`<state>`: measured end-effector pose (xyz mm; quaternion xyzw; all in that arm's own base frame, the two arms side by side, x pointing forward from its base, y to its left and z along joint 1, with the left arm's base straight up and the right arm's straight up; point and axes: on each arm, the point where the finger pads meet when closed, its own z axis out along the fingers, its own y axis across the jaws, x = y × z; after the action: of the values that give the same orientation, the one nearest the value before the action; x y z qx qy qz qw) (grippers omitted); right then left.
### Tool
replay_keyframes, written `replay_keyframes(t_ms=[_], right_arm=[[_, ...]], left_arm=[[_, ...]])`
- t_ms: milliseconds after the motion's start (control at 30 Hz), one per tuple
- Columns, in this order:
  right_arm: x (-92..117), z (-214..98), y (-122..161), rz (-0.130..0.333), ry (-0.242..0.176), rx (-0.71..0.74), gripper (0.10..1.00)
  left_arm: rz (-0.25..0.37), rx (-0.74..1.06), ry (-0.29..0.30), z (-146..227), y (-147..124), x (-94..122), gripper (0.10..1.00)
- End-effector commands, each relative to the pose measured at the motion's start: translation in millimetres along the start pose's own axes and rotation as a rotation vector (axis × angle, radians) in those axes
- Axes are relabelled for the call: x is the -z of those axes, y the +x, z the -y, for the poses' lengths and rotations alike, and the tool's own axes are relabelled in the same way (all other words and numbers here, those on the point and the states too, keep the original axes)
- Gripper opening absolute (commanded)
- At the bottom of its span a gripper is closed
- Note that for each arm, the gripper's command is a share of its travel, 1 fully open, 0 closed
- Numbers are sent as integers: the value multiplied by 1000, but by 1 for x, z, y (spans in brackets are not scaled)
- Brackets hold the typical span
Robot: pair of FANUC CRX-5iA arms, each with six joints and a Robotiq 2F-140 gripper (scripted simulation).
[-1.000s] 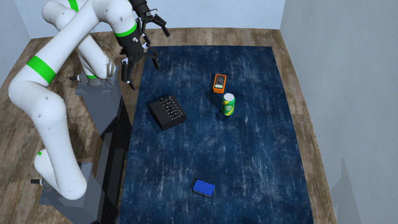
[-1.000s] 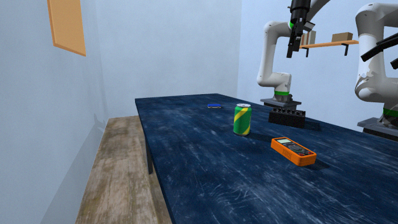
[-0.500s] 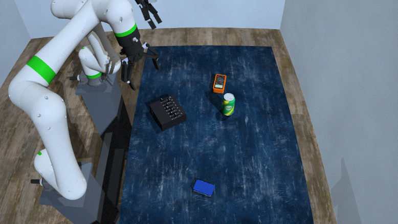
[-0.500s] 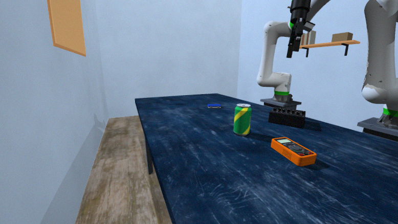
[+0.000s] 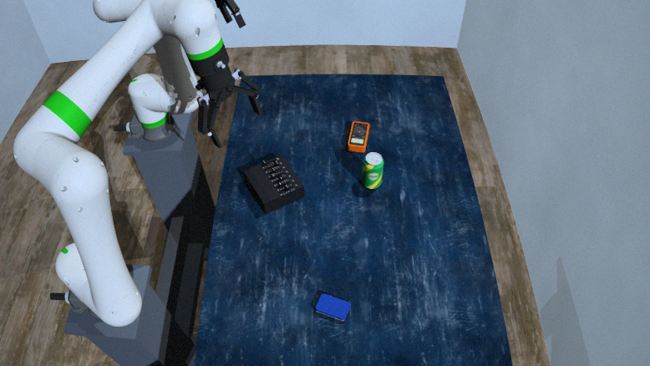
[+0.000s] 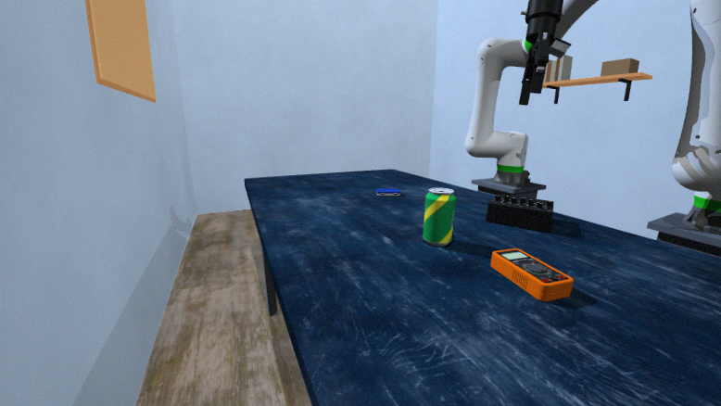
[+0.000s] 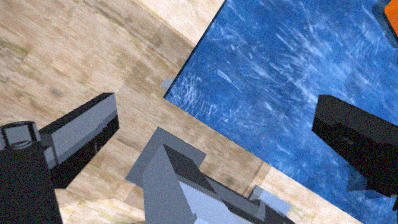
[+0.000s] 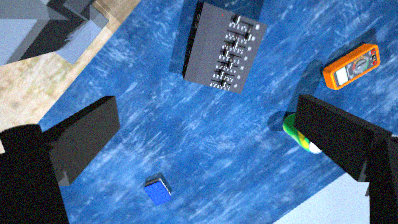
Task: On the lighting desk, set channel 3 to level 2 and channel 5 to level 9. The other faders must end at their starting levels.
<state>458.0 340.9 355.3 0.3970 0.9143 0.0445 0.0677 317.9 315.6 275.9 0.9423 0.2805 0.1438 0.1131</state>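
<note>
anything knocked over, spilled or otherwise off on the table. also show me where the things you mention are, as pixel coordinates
Nothing stands out. The green can [image 5: 373, 175] [image 6: 438, 218] is upright, with no spill visible around it. The lighting desk [image 5: 274, 184] [image 6: 519, 214] [image 8: 223, 49], orange multimeter [image 5: 358, 136] [image 6: 530, 274] [image 8: 351, 67] and blue box [image 5: 333, 307] [image 6: 387, 192] [image 8: 158, 191] lie flat, with no damage visible.

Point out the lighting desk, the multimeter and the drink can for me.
Lighting desk [image 5: 259, 184] [image 6: 519, 215] [image 8: 207, 45]: top, exterior, right wrist; casing.
Multimeter [image 5: 351, 146] [image 6: 519, 276] [image 7: 394, 15] [image 8: 331, 80]: all four views; orange shell.
Drink can [image 5: 373, 177] [image 6: 437, 219] [image 8: 295, 131]: top, exterior, right wrist; side.
</note>
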Motion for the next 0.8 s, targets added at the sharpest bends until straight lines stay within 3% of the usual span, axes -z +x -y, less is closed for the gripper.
replay_keyframes(t_ms=[0, 367, 767], right_arm=[[1, 0, 0, 0, -2, 0, 1000], [1, 0, 0, 0, -2, 0, 1000], [1, 0, 0, 0, -2, 0, 1000]], left_arm=[[33, 171, 70, 67, -10, 19, 1000], [50, 571, 231, 203, -64, 71, 1000], [52, 813, 325, 268, -110, 103, 1000]])
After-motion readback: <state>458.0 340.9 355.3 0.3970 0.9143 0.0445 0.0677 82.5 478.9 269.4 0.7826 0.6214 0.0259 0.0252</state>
